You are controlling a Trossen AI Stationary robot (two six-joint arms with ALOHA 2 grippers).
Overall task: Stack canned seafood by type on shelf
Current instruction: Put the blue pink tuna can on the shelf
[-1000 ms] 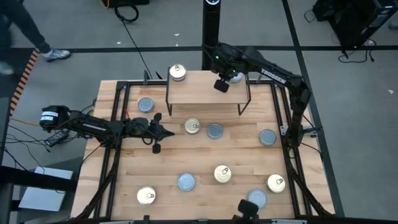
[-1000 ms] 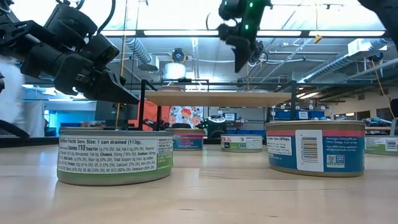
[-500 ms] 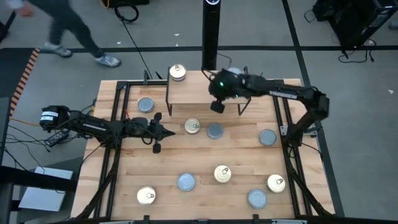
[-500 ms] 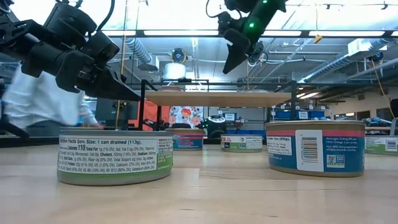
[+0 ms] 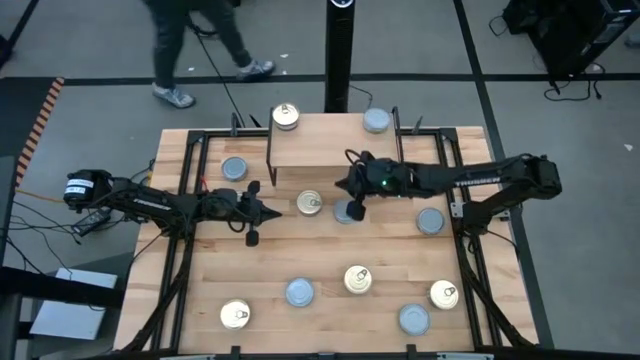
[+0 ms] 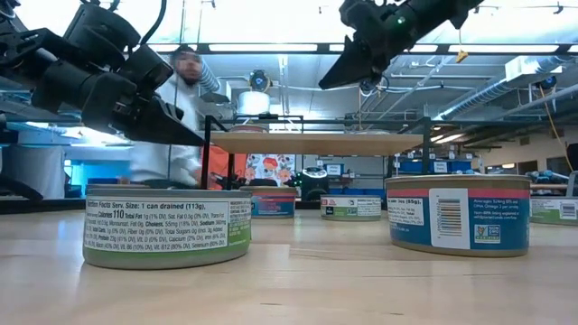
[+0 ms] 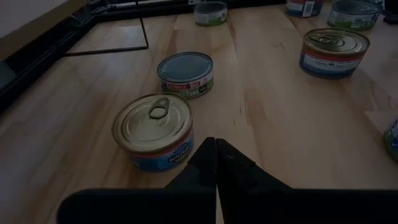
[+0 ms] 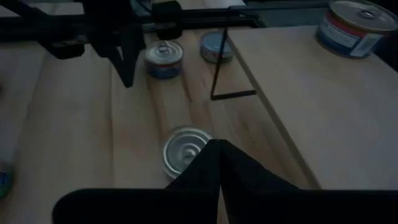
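The shelf [image 5: 330,145] is a small light-wood plank on black legs at the table's far side. One gold-topped tin [image 5: 286,115] stands at its far left corner and a blue-grey tin [image 5: 377,121] at its far right. Several more tins sit on the table. My right gripper [image 5: 340,187] is shut and hangs in front of the shelf's near edge, pointing left, high above a blue-grey tin [image 8: 183,149] and touching nothing. My left gripper [image 5: 272,213] is shut and hovers left of a gold pull-tab tin [image 7: 153,127].
Tins lie scattered over the near half of the table, among them a gold one [image 5: 357,279] and a blue-grey one [image 5: 299,292]. Another blue-grey tin [image 5: 234,168] sits left of the shelf. A black frame [image 5: 190,170] borders the table. A person [image 5: 190,40] walks beyond the far edge.
My right gripper has come away from the shelf's far right, passed over the plank toward the near edge and sunk in front of it, tipping from pointing down to slanting left. The blue-grey tin stays on the shelf. A person has walked past behind the table.
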